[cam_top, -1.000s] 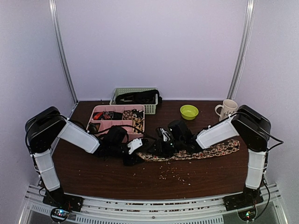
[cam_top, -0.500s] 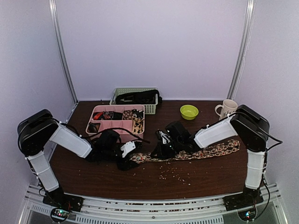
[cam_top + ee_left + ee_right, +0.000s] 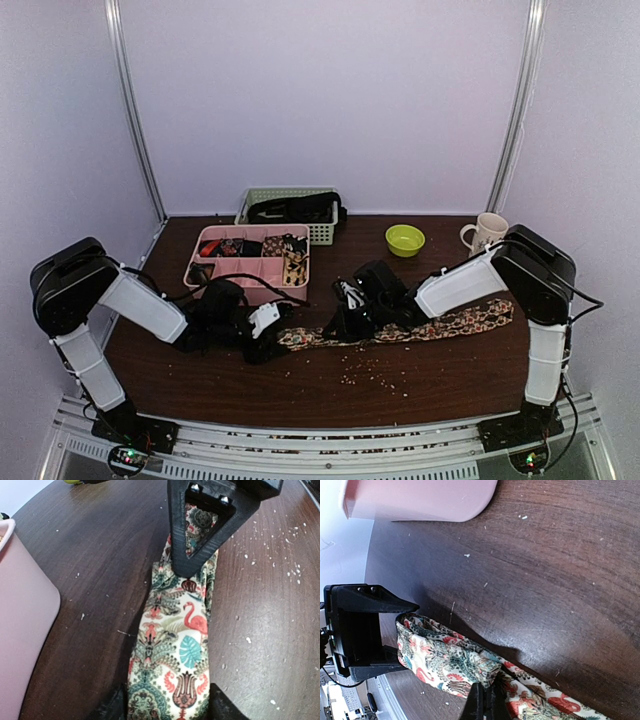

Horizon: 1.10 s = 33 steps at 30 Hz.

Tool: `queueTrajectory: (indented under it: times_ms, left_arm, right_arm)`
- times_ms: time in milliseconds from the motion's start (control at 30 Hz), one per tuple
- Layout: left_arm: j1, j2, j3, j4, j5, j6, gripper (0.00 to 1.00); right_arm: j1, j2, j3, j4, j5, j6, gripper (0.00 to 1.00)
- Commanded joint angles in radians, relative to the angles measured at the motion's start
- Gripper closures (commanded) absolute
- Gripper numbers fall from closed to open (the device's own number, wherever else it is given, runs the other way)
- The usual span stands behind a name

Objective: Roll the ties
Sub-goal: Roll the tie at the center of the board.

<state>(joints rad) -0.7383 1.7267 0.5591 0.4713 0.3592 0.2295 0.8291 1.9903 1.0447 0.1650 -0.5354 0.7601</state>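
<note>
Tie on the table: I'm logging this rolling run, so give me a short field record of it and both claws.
object: flamingo-print tie, stretched along the table, folded once near its end, not yet rolled
left claw: tie's end lies between its fingers; grip unclear
right claw: shut on the tie beside the fold
nearby: pink organizer tray, apart from the tie

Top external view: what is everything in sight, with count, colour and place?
tie: one, tan floral print, stretched from the table's middle to the right.
tray: one, pink, left rear, small mixed items inside.
basket: one, pale green, back centre, holding black things.
bowl: one, lime green, right rear.
mug: one, cream, far right rear.
crumbs: many, pale, front centre.
table: one, dark brown.
left tool: black, open around the tie's left end.
right tool: black, pinching the tie beside it.
</note>
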Motion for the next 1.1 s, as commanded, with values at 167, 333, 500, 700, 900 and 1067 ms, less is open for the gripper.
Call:
queueTrajectory:
  times_ms: [167, 333, 500, 700, 900, 1067]
  left_arm:
    - [0.001, -0.043, 0.000, 0.083, 0.072, 0.013, 0.64]
    - [-0.023, -0.018, 0.065, 0.102, 0.122, -0.020, 0.66]
    - [-0.062, 0.100, 0.193, 0.095, 0.148, -0.054, 0.66]
    - [-0.067, 0.212, 0.257, 0.156, 0.177, -0.092, 0.65]
    - [-0.067, 0.270, 0.291, 0.049, 0.164, -0.061, 0.63]
    - [-0.067, 0.272, 0.285, -0.038, 0.137, -0.021, 0.67]
  right_arm:
    - [0.004, 0.027, -0.005, -0.034, 0.040, -0.017, 1.00]
    - [0.004, 0.028, -0.003, -0.029, 0.039, -0.015, 1.00]
    - [0.007, 0.021, -0.007, -0.013, 0.034, -0.006, 1.00]
    - [0.010, 0.004, -0.015, 0.022, 0.021, 0.012, 1.00]
    - [0.009, -0.021, -0.043, 0.077, -0.005, 0.033, 1.00]
    - [-0.009, -0.084, -0.099, 0.127, -0.025, 0.050, 0.92]
